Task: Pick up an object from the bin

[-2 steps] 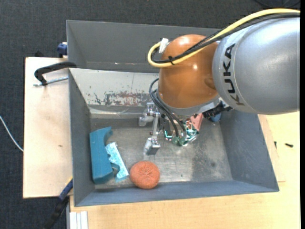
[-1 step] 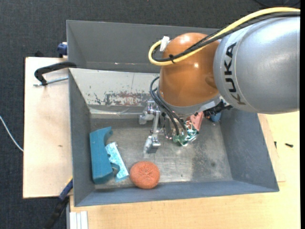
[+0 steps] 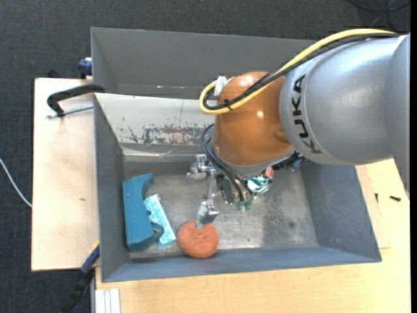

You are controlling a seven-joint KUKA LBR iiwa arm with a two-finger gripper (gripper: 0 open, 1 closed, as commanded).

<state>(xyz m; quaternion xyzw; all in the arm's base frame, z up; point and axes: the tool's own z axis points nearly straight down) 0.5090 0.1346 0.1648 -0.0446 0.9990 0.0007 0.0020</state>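
**Pick from the bin, early stage.** The arm (image 3: 352, 103) reaches in from the right. Its orange cover (image 3: 251, 126) sits above the floor of the bin (image 3: 339, 207), and the end effector (image 3: 210, 208) hangs low near the middle of that floor. How far it is open cannot be told from this view, and no object is seen within it.

The nearest object is an orange ball (image 3: 197, 240), resting by the near wall just beside the end effector's tip. Whether the two touch cannot be told. A blue block (image 3: 135, 212) lies along the left wall. A pale teal scrap (image 3: 159, 219) lies against its right side, between block and ball. A small green-and-white piece (image 3: 258, 184) shows under the cover's right edge, partly hidden; it may belong to the wrist or to the bin.

**Progress, as judged:** the end effector is down inside the bin, but nothing appears grasped or lifted, and ball, block and scrap all rest on the floor.

**Remaining:** settle on one object, most likely the ball given its nearness, close on it, and raise it clear of the walls.
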